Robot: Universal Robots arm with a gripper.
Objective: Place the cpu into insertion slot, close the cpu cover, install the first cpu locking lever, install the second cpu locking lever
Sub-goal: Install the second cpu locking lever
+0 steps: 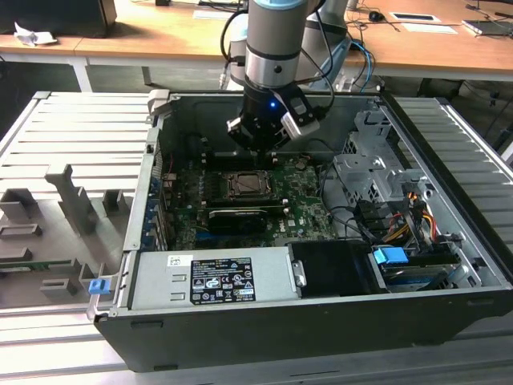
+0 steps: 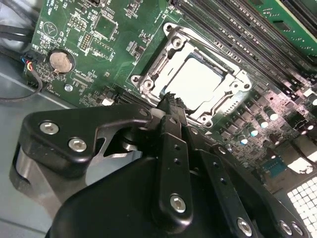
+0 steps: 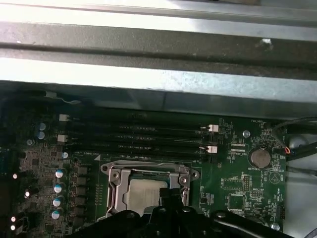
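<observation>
The cpu (image 2: 198, 82) lies flat in the insertion slot (image 2: 174, 30), its silvery top showing in both wrist views. The cpu cover (image 2: 153, 69), a silvery frame, lies down around the cpu (image 3: 143, 194). My gripper (image 2: 171, 99) hangs a little above the socket's far edge, fingers shut together with nothing between them. In the exterior view the gripper (image 1: 258, 148) hovers just behind the socket (image 1: 245, 186) on the green board. The black fingers (image 3: 173, 193) cover part of the socket's side in the first wrist view.
The board sits inside an open computer case (image 1: 152, 184). A black expansion card (image 1: 236, 216) lies in front of the socket, memory slots (image 3: 148, 136) behind it. There are also a coin battery (image 2: 60, 60), a silver power supply (image 1: 212, 277), cables (image 1: 401, 216) and grey fixtures (image 1: 72, 200).
</observation>
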